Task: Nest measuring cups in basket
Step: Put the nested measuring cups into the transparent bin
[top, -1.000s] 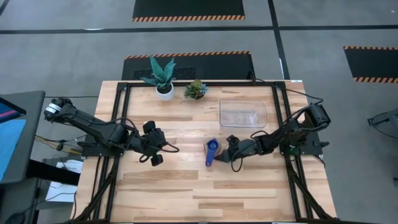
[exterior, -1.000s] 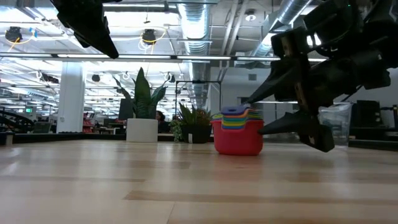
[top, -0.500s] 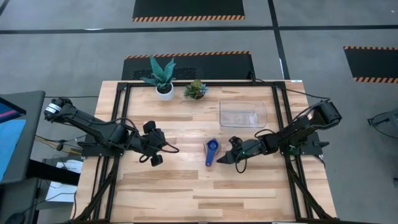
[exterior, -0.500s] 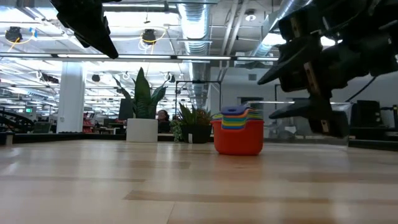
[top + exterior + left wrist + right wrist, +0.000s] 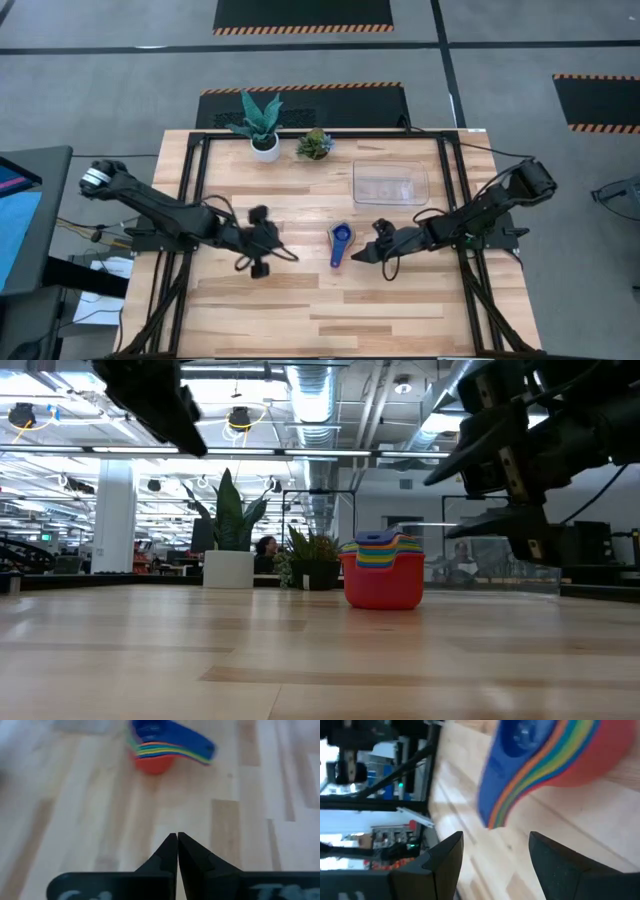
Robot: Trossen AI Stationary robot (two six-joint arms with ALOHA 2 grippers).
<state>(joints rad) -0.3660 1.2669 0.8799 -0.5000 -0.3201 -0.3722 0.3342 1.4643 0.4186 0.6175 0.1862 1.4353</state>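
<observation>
The right gripper [image 5: 366, 256] hangs with its fingers spread, holding nothing, just beside the nested measuring cups [image 5: 339, 243] on the table [image 5: 300, 310]. The clear basket [image 5: 390, 183] sits apart beyond them. The left gripper [image 5: 262, 262], clenched empty, moves in from opposite.

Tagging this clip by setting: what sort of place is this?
Likely an open-plan lab or workshop: exposed ceiling ducts and strip lights above, hazard-striped floor mats around the wooden table, and desks with a seated person beyond it.
</observation>
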